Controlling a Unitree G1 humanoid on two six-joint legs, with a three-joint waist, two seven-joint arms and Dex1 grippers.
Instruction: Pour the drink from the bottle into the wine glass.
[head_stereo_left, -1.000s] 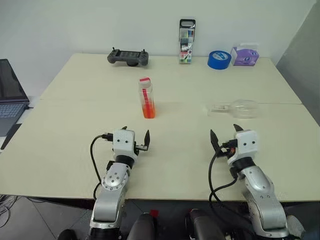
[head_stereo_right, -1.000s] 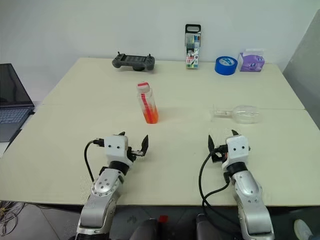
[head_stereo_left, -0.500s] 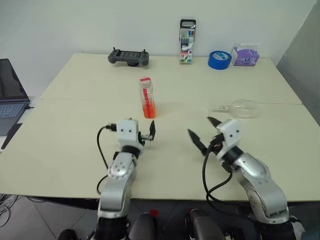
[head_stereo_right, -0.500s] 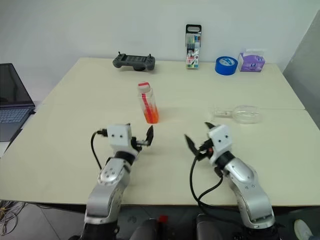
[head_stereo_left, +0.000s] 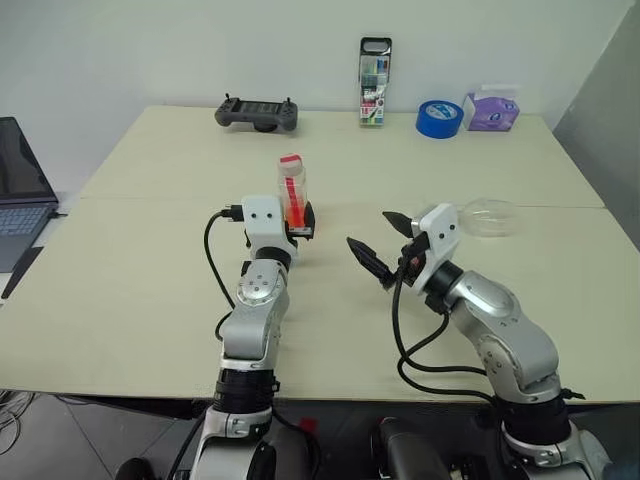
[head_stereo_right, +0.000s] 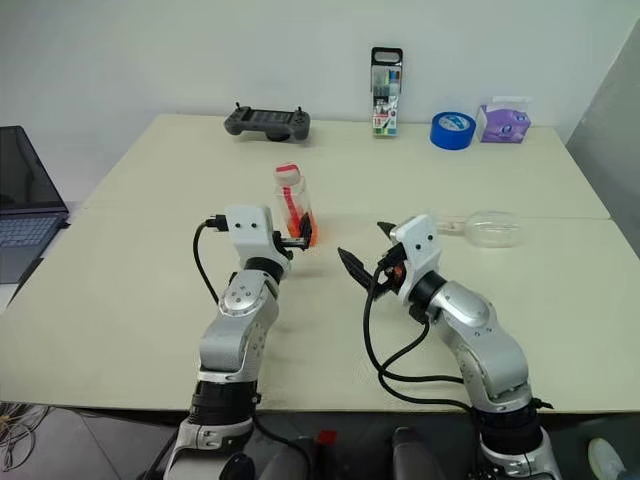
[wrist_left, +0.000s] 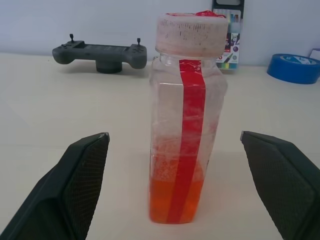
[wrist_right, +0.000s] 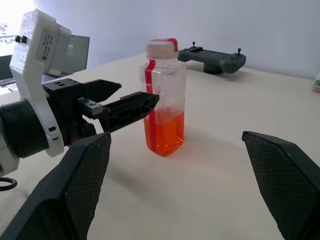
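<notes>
Your left gripper (wrist_left: 175, 145), fingers spread and empty, sits nearer, with the upright bottle (head_stereo_left: 292, 196) straight ahead near the table's (head_stereo_left: 140, 260) middle, while your right gripper (head_stereo_left: 377, 244), also spread, angles toward it.

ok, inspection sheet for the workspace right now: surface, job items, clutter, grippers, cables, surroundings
surface: pale table, seam across the middle, dry as far as visible.
job's things: bottle upright, cap on, orange drink low in it; wine glass lying on its side, right of the bottle.
clutter: along the far edge, game controller, marker pack, blue tape roll, purple box.
grippers: left gripper open, fingers still short of the bottle, not touching; right gripper open, empty, turned toward the bottle.
cables: black cable looping off the left wrist, another off the right.
surroundings: laptop at left, white wall behind.
</notes>
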